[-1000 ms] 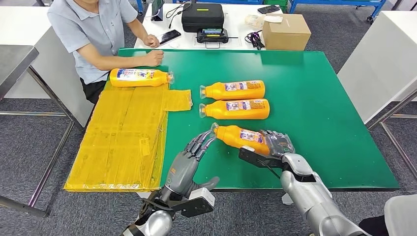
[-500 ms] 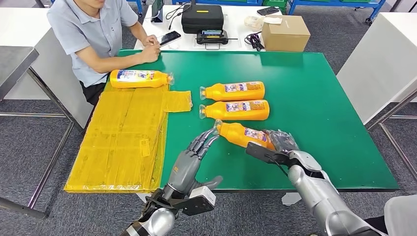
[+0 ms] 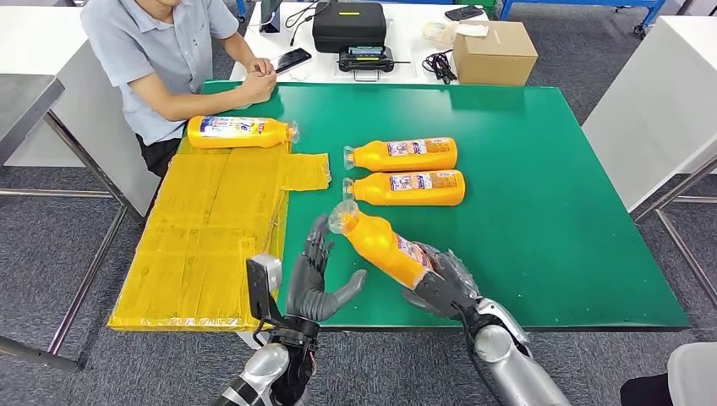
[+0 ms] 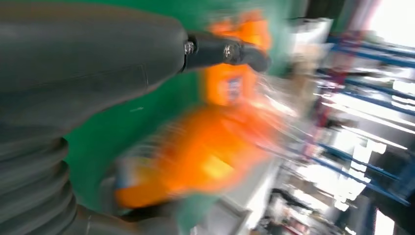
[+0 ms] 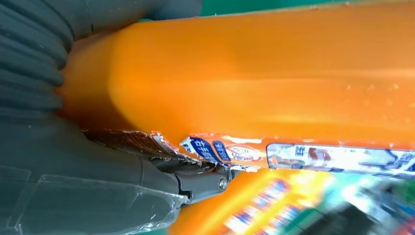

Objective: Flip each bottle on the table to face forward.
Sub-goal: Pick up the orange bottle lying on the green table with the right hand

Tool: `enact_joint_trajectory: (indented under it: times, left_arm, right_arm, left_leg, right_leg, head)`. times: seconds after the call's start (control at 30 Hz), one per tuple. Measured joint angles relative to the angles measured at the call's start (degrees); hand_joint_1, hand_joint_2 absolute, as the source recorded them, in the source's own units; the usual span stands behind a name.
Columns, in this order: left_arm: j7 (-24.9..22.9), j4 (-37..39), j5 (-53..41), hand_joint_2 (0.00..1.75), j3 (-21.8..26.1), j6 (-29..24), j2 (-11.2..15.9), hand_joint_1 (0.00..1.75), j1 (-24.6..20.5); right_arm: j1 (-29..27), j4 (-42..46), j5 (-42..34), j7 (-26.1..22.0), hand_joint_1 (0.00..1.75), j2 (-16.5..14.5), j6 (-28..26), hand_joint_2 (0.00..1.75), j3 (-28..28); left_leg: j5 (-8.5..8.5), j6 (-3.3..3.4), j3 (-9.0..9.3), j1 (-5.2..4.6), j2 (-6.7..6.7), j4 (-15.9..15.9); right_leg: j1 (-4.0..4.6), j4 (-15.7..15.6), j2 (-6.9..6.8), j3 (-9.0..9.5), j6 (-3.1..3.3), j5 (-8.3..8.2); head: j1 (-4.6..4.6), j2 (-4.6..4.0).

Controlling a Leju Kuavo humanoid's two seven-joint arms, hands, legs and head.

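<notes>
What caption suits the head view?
Right robot hand lifts an orange bottle off the green table; left robot hand open beside it.

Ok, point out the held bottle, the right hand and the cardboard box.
held bottle (image 3: 378, 244), head view, orange body.
right hand (image 3: 440, 283), head view, fingers under the bottle's base.
cardboard box (image 3: 495, 52), head view, top face.

A green counter (image 3: 541, 211) carries a yellow plastic sheet (image 3: 211, 237) draped over its left edge. Behind it, a white table (image 3: 406, 68) holds a black case (image 3: 348, 25), a cardboard box (image 3: 495, 52) and two phones. A seated person (image 3: 161, 59) rests both forearms at the green counter's far left corner.
</notes>
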State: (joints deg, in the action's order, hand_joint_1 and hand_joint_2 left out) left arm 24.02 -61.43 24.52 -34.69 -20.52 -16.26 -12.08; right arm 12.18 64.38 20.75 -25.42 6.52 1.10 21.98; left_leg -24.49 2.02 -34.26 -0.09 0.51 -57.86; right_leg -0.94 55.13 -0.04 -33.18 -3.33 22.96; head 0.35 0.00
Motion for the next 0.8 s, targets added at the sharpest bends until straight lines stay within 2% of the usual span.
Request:
enact_joint_trajectory:
  times: [0.33,0.6,0.8]
  left_arm:
    - [-1.16,0.94,5.95,1.75,0.07,1.30,0.03,0.00,0.02]
    - [-1.00,-0.53,8.54,1.75,0.05,2.20,0.74,0.00,0.06]
    - [-0.32,-2.46,9.93,1.75,0.05,3.59,0.92,0.00,-0.14]
  right_arm:
    - [-0.53,5.32,-2.61,-1.30,1.75,-1.88,0.11,1.75,0.30]
    - [-0.45,5.43,-4.30,-1.55,1.75,-3.01,-0.52,1.75,0.78]
    - [0.54,3.81,-4.31,-1.38,1.74,-3.87,1.03,1.75,2.75]
  left_leg:
    - [-0.01,0.01,-0.36,-0.05,0.09,-0.01]
    - [-0.01,0.00,-0.40,-0.03,0.09,0.00]
    - [-0.01,0.00,-0.41,-0.03,0.10,0.00]
  right_leg:
    - [-0.05,0.00,-0.05,-0.34,-0.04,0.01]
    - [-0.03,0.00,-0.05,-0.39,-0.03,0.01]
    - [-0.04,0.00,-0.06,-0.39,-0.03,0.01]
  head:
    - [0.01,0.00]
    - [0.00,0.00]
    - [0.02,0.00]
